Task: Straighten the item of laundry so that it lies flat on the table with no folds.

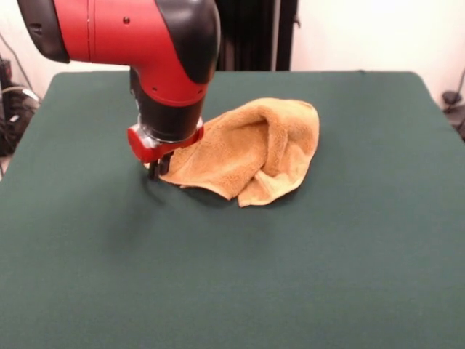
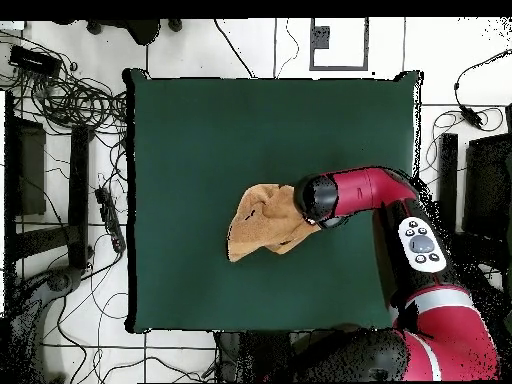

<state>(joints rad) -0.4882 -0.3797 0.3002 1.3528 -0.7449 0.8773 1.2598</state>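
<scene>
Looking first from the front, then from above.

Front, arm: the red and black arm (image 1: 145,43) is reaching down from the top left, its wrist hanging over the near left edge of the towel.
Front, gripper: the gripper (image 1: 155,171) is showing only as dark tips under the red collar, sitting at the table surface right at the towel's left edge; I cannot tell whether the tips are apart, together or pinching cloth.
Front, towel: the orange-tan towel (image 1: 251,149) is lying bunched in the middle of the table, slightly towards the far side, with a raised hump at its far right and a folded flap pointing towards the camera.
Front, table: the green table (image 1: 232,276) is stretching wide and bare around the towel.

Overhead, arm: the arm (image 2: 365,190) is coming in from the lower right and ending at the towel's right edge.
Overhead, gripper: it is sitting hidden under the black wrist.
Overhead, towel: the towel (image 2: 262,222) is lying crumpled near the centre of the table (image 2: 200,130), well apart from every edge.
</scene>
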